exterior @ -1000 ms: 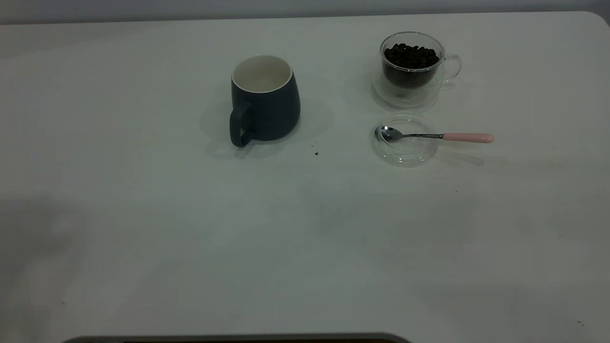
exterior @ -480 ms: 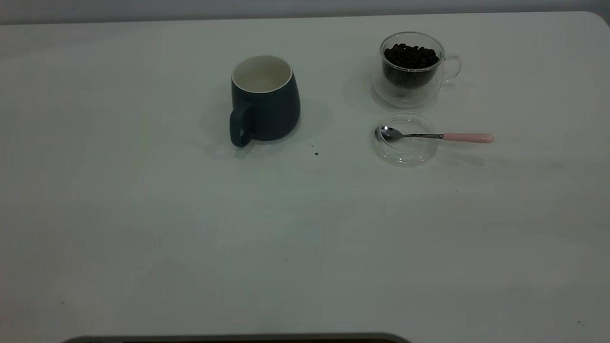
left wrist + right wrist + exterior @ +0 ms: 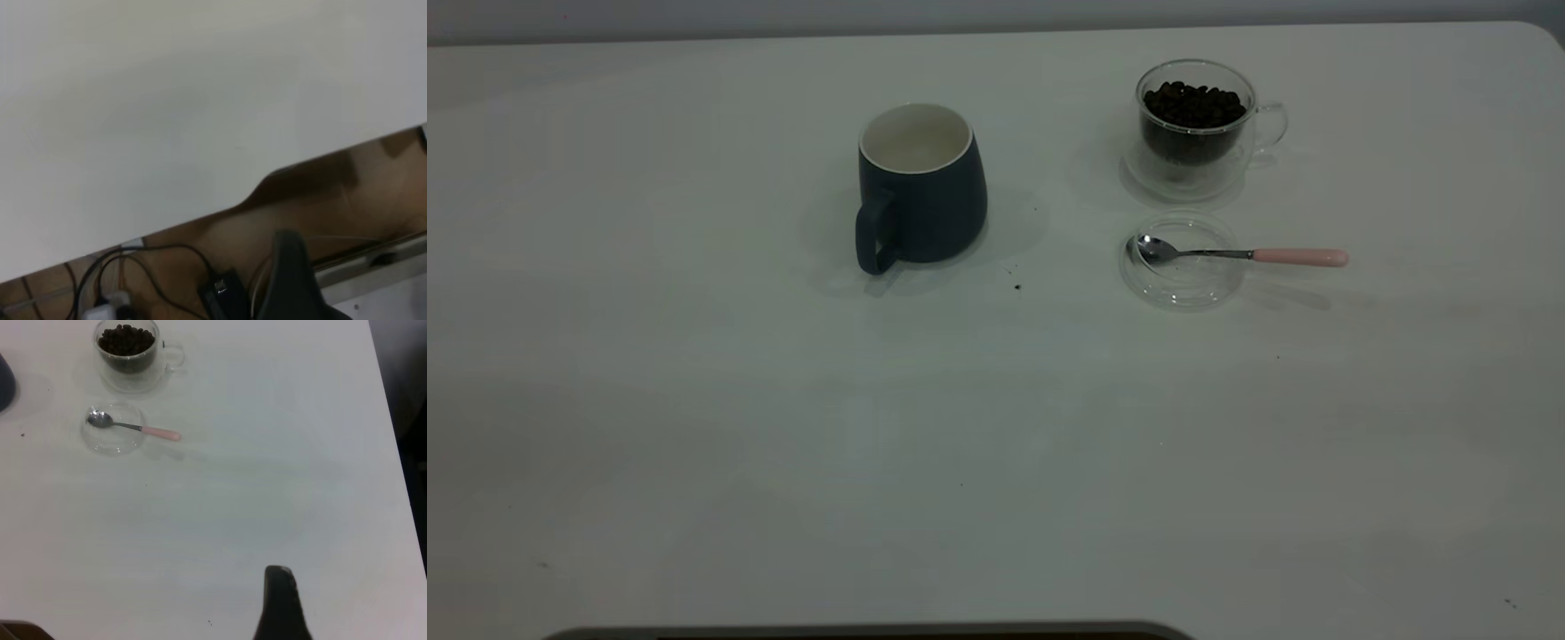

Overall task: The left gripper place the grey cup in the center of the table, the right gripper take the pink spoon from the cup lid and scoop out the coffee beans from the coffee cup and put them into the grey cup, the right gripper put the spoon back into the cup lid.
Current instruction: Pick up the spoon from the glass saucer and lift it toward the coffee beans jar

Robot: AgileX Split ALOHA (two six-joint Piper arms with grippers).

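Observation:
The grey cup [image 3: 921, 191] stands upright and empty at the middle back of the table [image 3: 996, 444], handle toward the front. The coffee cup [image 3: 1196, 133] stands at the back right with the coffee beans [image 3: 1193, 104] heaped inside. In front of it lies the cup lid [image 3: 1183, 276]; the pink spoon [image 3: 1227, 254] rests with its bowl in the lid and its handle pointing right. Neither gripper shows in the exterior view. The right gripper [image 3: 280, 603] hovers over bare table, far from the spoon [image 3: 133, 427] and lid [image 3: 110, 440]. The left gripper [image 3: 287, 280] is by the table's edge.
A few dark specks [image 3: 1017, 286] lie on the table right of the grey cup. The left wrist view shows the table's edge with black cables [image 3: 167, 267] and brown floor below it. The table's right edge [image 3: 390, 420] shows in the right wrist view.
Faint shadows on the near part of the table have faded. The cups, lid and spoon have not moved.

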